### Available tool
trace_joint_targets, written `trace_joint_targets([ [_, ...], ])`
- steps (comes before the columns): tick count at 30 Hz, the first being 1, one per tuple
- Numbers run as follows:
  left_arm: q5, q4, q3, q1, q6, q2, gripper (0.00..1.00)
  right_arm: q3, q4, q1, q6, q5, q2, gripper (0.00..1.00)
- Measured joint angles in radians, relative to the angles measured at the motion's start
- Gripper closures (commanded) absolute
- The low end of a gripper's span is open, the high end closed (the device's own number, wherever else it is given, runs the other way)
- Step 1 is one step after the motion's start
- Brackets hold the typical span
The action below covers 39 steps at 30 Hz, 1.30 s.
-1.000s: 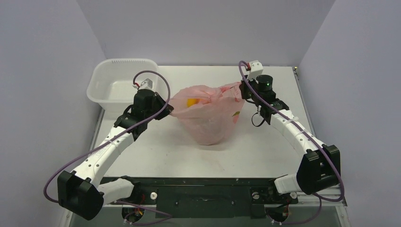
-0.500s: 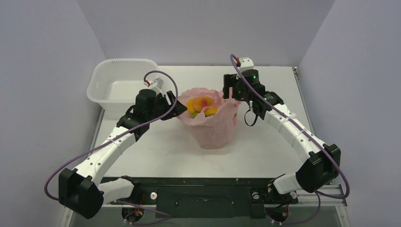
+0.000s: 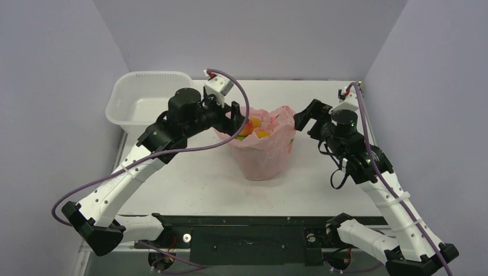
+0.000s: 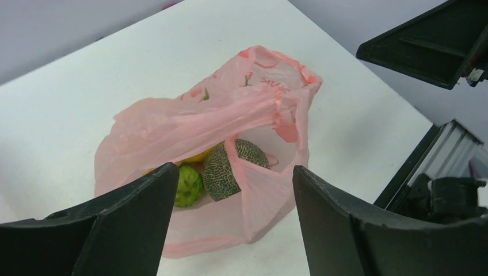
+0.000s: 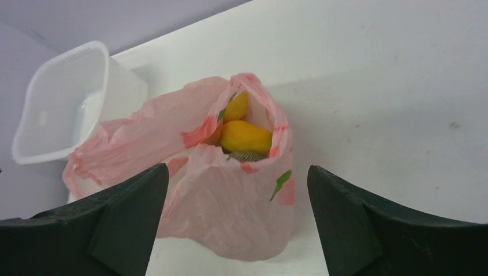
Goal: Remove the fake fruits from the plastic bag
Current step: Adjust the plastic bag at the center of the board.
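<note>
A thin, crinkly, translucent pink plastic bag (image 3: 262,152) is shown standing mid-desk (image 3: 190,172), its mouth sagging open. Glossy plastic fruits are held inside: a dark green netted melon (image 4: 227,167), a lime-green piece (image 4: 187,185) and a yellow one (image 5: 244,137). The left claw (image 4: 230,178) is spread wide above the mouth and the right claw (image 5: 237,169) beside it; nothing is gripped. A bag handle (image 4: 218,115) is draped across the opening, so film could be pinched with a fruit and the bag dragged over.

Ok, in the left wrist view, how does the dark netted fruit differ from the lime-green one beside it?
The dark netted fruit is larger, dull green with a pale net pattern; the lime-green fruit is smaller, brighter and bumpy-skinned. Both are round and lie side by side inside the pink bag.
</note>
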Motion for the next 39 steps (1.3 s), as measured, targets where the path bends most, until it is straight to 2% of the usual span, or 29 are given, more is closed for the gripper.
trace_joint_targets([
  [3, -0.005, 0.019, 0.014, -0.062, 0.119, 0.039, 0.24, -0.116, 0.022, 0.029, 0.147, -0.011, -0.082, 0.14],
  [7, -0.006, 0.047, 0.016, -0.078, 0.224, 0.121, 0.24, -0.224, 0.051, 0.106, 0.311, 0.001, -0.111, 0.13],
  [14, -0.007, 0.081, 0.047, -0.077, 0.298, 0.274, 0.24, -0.247, 0.152, 0.181, 0.426, 0.045, 0.036, 0.13],
  [16, -0.026, 0.094, 0.054, -0.077, 0.305, 0.299, 0.33, -0.235, 0.162, 0.209, 0.440, 0.080, 0.094, 0.15],
  [17, -0.046, 0.107, 0.054, -0.077, 0.309, 0.311, 0.48, -0.229, 0.163, 0.227, 0.445, 0.099, 0.119, 0.17],
  [18, -0.067, 0.118, 0.055, -0.077, 0.311, 0.320, 0.55, -0.225, 0.163, 0.243, 0.450, 0.119, 0.136, 0.24],
  [19, -0.087, 0.126, 0.056, -0.077, 0.310, 0.327, 0.70, -0.224, 0.163, 0.264, 0.457, 0.148, 0.154, 0.40],
  [20, -0.115, 0.137, 0.056, -0.077, 0.307, 0.336, 0.79, -0.224, 0.161, 0.284, 0.464, 0.181, 0.168, 0.51],
  [21, -0.145, 0.148, 0.059, -0.077, 0.299, 0.344, 0.91, -0.225, 0.161, 0.306, 0.468, 0.220, 0.179, 0.74],
  [22, -0.172, 0.163, 0.060, -0.076, 0.290, 0.352, 0.95, -0.229, 0.167, 0.326, 0.474, 0.256, 0.185, 0.80],
  [23, -0.203, 0.176, 0.061, -0.076, 0.277, 0.359, 1.00, -0.243, 0.182, 0.343, 0.476, 0.292, 0.185, 0.92],
  [24, -0.235, 0.188, 0.062, -0.075, 0.262, 0.365, 1.00, -0.264, 0.197, 0.359, 0.484, 0.323, 0.179, 0.97],
  [25, -0.262, 0.197, 0.062, -0.073, 0.251, 0.370, 1.00, -0.291, 0.211, 0.378, 0.489, 0.357, 0.172, 1.00],
  [28, -0.347, 0.226, 0.072, -0.054, 0.180, 0.393, 1.00, -0.388, 0.223, 0.446, 0.486, 0.458, 0.127, 1.00],
  [30, -0.361, 0.238, 0.085, -0.020, 0.133, 0.410, 1.00, -0.468, 0.224, 0.534, 0.476, 0.531, 0.062, 1.00],
  [34, -0.317, 0.266, 0.115, 0.111, 0.021, 0.459, 1.00, -0.606, 0.232, 0.682, 0.483, 0.628, -0.094, 1.00],
  [39, -0.229, 0.268, 0.152, 0.224, -0.074, 0.526, 1.00, -0.755, 0.293, 0.740, 0.503, 0.679, -0.161, 1.00],
])
